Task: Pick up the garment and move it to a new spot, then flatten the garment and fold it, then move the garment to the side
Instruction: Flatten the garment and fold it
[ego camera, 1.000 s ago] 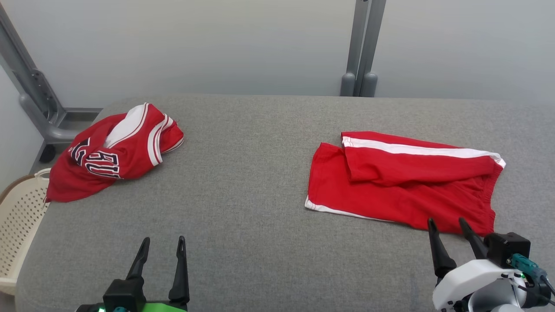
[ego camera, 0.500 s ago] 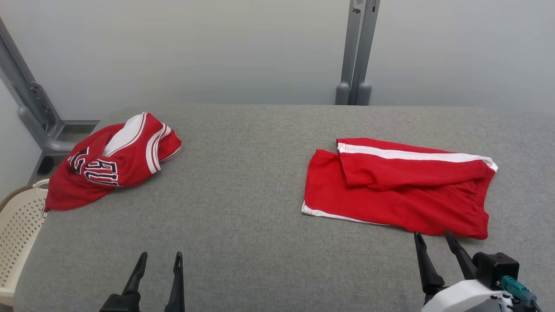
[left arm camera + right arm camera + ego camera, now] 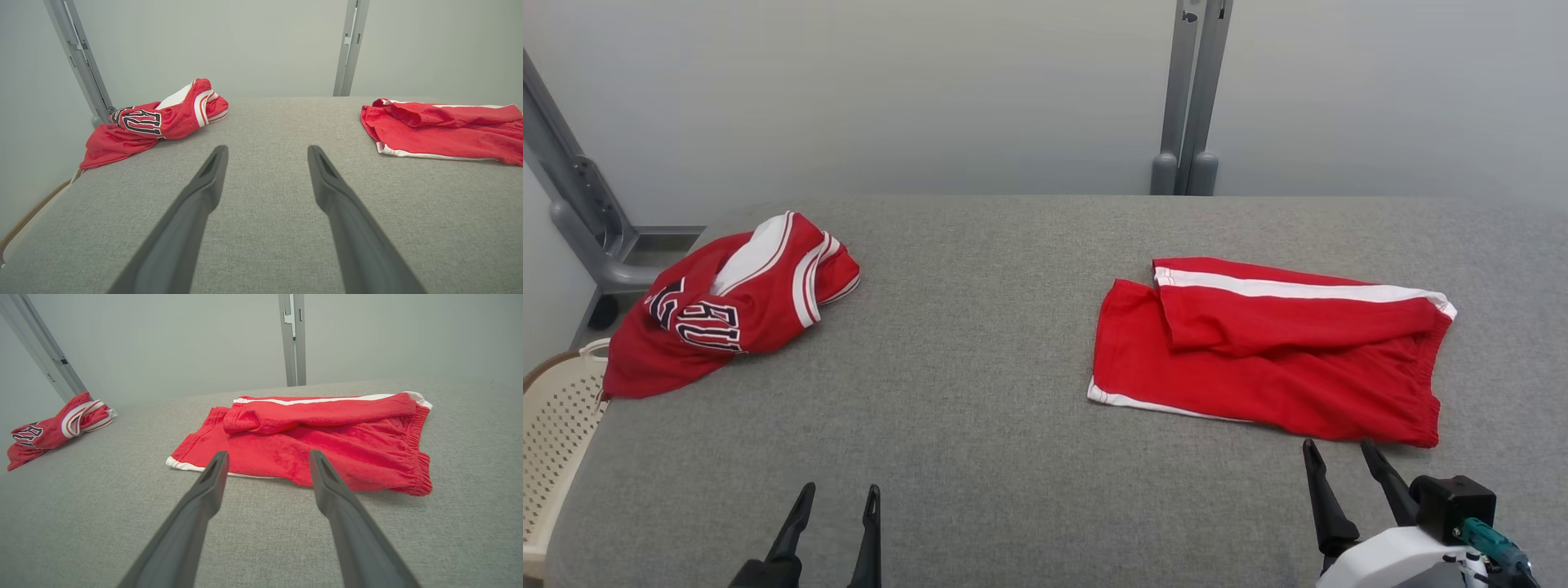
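Grey woven fabric covers the table [image 3: 980,457] in front of us, with a pale wall [image 3: 931,98] behind it and a grey metal post [image 3: 1188,98] rising beyond the far edge. Our left gripper [image 3: 840,492] sits over bare fabric near the front edge. Its two dark fingers are spread apart with nothing between them. Our right gripper [image 3: 1337,447] is spread and empty too, its fingertips just beside the near edge of the red shorts [image 3: 1274,367].

We see the shorts lying flat on the right half of the table. One layer is folded over along the far side, where a white stripe runs. The elastic waistband points right.

The red jersey [image 3: 727,318] lies crumpled near the far left corner, well apart from the shorts, and reaches the table's left edge. A cream perforated basket [image 3: 556,425] stands beside the table there.
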Tool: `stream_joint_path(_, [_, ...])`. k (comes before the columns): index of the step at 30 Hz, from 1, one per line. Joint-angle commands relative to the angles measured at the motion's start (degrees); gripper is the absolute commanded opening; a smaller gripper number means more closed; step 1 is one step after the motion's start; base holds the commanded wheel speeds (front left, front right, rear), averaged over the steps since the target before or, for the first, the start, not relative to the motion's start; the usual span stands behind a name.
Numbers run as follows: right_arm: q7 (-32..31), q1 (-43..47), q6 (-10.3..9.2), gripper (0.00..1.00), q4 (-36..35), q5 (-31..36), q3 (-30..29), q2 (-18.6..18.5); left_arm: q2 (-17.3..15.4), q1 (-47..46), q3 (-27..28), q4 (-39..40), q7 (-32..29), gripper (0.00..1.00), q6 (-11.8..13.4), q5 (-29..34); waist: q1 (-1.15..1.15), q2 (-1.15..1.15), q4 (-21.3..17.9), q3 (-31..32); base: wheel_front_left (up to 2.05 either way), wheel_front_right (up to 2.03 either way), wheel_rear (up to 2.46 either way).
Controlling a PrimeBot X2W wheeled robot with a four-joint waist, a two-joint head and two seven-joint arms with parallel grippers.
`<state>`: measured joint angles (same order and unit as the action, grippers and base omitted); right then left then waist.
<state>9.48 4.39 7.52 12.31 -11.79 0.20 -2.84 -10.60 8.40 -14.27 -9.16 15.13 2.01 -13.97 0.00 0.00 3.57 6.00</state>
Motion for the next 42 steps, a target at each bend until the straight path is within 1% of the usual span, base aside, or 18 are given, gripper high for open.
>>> stream_joint_path(1, [-0.27, -0.40, -0.06, 1.00, -0.01, 0.90, -0.35, -0.09, 0.10, -0.75, -0.09, -0.17, 0.08, 1.00, -0.47, 0.49, 0.00, 0.00, -0.11, -0.14, 0.00, 0.00, 0.00])
stream_joint_path(3, [-0.71, -0.41, -0.06, 1.00, -0.24, 1.19, -0.74, -0.10, 0.32, -1.00, -0.25, -0.36, 0.08, 1.00, -0.66, 0.49, 0.00, 0.00, -0.26, -0.29, 0.00, 0.00, 0.00])
stream_joint_path(9, [-2.51, -0.05, -0.07, 1.00, -0.32, 2.25, -2.41, -0.10, 0.86, -2.65, -1.87, -2.30, -0.31, 1.00, -2.53, 0.00, 0.00, 0.00, -0.64, -0.81, 0.00, 0.00, 0.00])
stream_joint_path(13, [-4.38, 0.19, -0.06, 1.00, -0.36, 4.31, -4.42, -0.09, 1.23, -6.22, -4.21, -4.51, -1.65, 1.00, -4.49, 0.76, 0.00, 0.00, -1.17, -1.76, 0.00, 0.00, 0.00])
stream_joint_path(17, [-6.63, -0.13, -0.07, 1.00, -0.10, 8.48, -6.30, -0.10, 1.79, -10.92, -7.11, -7.85, -3.01, 1.00, -6.26, 1.94, 0.00, 0.00, -2.30, -3.37, 0.00, 0.00, 0.00])
stream_joint_path(22, [-7.61, -1.89, -0.07, 1.00, 1.48, 11.27, -6.58, -0.77, 2.60, -16.52, -10.88, -13.08, -3.62, 1.00, -7.95, 2.97, 0.00, 0.00, -4.48, -5.91, 0.00, 0.00, 0.00])
stream_joint_path(30, [-7.64, -6.80, -0.07, 1.00, 5.23, 12.58, -6.84, -2.00, 3.95, -25.42, -15.23, -22.00, -2.84, 1.00, -9.05, 3.19, 0.00, 0.00, -7.85, -11.80, 0.00, 0.00, 0.00])
stream_joint_path(42, [-5.68, -15.06, -0.07, 1.00, 11.73, 14.44, -8.61, -1.25, 6.11, -37.50, -19.66, -33.40, -1.82, 1.00, -9.46, 0.02, 0.00, 0.00, -10.46, -19.13, 0.00, 0.00, 0.00])
